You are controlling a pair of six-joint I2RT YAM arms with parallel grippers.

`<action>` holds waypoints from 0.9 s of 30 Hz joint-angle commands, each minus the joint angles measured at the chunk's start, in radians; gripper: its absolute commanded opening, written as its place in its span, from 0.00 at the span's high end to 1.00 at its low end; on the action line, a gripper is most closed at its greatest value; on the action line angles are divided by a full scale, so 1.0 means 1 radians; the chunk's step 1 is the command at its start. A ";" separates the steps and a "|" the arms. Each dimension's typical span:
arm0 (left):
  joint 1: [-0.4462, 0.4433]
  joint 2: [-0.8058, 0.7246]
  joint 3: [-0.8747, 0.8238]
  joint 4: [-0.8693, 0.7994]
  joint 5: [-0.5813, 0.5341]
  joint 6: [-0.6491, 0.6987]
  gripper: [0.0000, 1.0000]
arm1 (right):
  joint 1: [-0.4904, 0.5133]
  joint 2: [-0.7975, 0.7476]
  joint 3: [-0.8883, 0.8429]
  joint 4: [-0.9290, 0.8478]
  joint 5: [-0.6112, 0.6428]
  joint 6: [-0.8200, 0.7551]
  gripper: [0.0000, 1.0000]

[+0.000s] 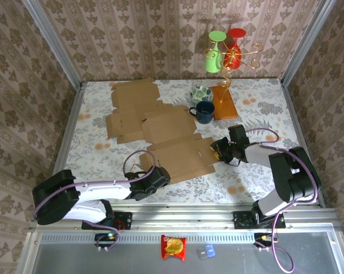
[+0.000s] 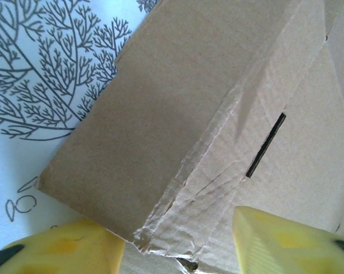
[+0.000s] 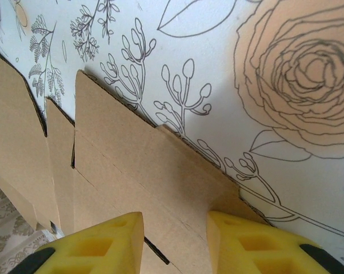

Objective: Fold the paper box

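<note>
So, the paper box (image 1: 180, 157) lies unfolded in the middle of the counter (image 1: 89, 145) — my left jaws gape loosely around its crumpled near corner, my right jaws parted astride a flap at its right edge.

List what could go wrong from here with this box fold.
The crease in front of the left gripper looks crumpled and split; more pressure may tear it. The paper box overlaps another flat blank and lies beside the blue mug; dragging it might bump the mug.
</note>
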 commanded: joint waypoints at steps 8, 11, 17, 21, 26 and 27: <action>0.053 0.098 -0.006 0.123 -0.105 -0.579 0.82 | -0.005 0.046 0.005 -0.081 -0.015 -0.027 0.65; 0.053 0.094 -0.006 0.121 -0.121 -0.577 0.97 | -0.008 0.051 0.005 -0.080 -0.015 -0.029 0.66; 0.053 0.058 0.007 0.066 -0.145 -0.575 1.00 | -0.011 0.038 0.008 -0.080 -0.018 -0.029 0.67; 0.051 0.029 0.012 0.036 -0.159 -0.575 1.00 | -0.009 -0.004 -0.001 -0.080 -0.009 -0.015 0.67; 0.050 -0.021 0.022 -0.013 -0.173 -0.575 1.00 | 0.004 -0.094 -0.009 -0.120 0.006 -0.008 0.66; 0.049 -0.030 0.026 -0.022 -0.174 -0.575 1.00 | 0.007 -0.111 -0.014 -0.125 0.009 -0.004 0.64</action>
